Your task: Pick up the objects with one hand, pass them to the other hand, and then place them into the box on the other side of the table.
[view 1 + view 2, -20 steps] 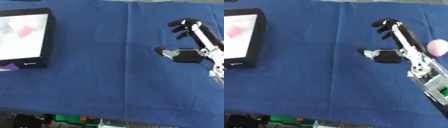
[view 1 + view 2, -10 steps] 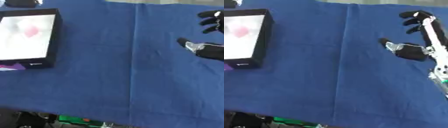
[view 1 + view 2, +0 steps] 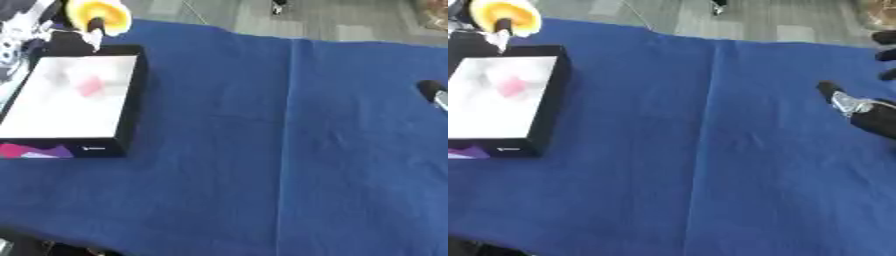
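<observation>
Blue cloth covers the counter (image 3: 289, 150) almost edge to edge, with grey floor showing along the top of the frame. At the left sits the box (image 3: 74, 107), black-walled with a pale inside where a faint pink shape lies. Just beyond its upper left corner is a yellow-orange rounded thing (image 3: 98, 15), too blurred to name.

The right robot hand (image 3: 866, 112) shows at the right edge of the right eye view, its thumb and dark fingers spread apart with nothing between them. The left robot hand is at the top left, holding the yellow-orange thing. No loose object to pick up can be seen on the cloth.

Judging from this, the step is to place the yellow-orange thing in the box. It would go best with the fingers kept around the object until it sits in the box, then opened to let it go.
</observation>
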`<action>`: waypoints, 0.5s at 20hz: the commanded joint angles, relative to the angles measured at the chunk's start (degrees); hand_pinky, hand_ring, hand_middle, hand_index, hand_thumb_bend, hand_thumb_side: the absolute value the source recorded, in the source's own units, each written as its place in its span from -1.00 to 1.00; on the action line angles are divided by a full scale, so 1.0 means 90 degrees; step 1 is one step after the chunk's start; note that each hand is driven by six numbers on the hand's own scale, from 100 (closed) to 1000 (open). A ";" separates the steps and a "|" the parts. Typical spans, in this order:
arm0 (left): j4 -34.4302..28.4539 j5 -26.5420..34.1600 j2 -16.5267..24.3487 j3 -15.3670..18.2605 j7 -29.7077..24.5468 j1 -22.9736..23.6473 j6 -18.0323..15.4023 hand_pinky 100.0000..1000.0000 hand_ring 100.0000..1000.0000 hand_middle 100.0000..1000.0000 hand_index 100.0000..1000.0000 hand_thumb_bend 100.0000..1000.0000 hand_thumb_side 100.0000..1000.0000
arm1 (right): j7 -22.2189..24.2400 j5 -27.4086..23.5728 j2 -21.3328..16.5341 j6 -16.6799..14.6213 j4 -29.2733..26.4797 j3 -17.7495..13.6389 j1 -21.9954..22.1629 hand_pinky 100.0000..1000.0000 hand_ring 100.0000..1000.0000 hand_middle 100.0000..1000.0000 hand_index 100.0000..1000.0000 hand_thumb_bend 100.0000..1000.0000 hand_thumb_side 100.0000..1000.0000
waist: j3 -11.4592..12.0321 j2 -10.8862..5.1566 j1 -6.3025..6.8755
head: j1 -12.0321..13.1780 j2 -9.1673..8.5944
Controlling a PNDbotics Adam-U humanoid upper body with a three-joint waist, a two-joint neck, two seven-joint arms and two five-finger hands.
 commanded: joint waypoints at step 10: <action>0.0612 -0.0306 0.0342 0.0168 0.0053 0.0063 0.0062 0.28 -0.07 -0.43 -0.35 -1.00 -0.75 | -0.0295 -0.0209 -0.0324 -0.0083 -0.0063 -0.0366 -0.0060 0.13 0.40 0.42 0.48 0.07 -0.72 | -0.0051 -0.0103 -0.0025 | -0.0017 0.0095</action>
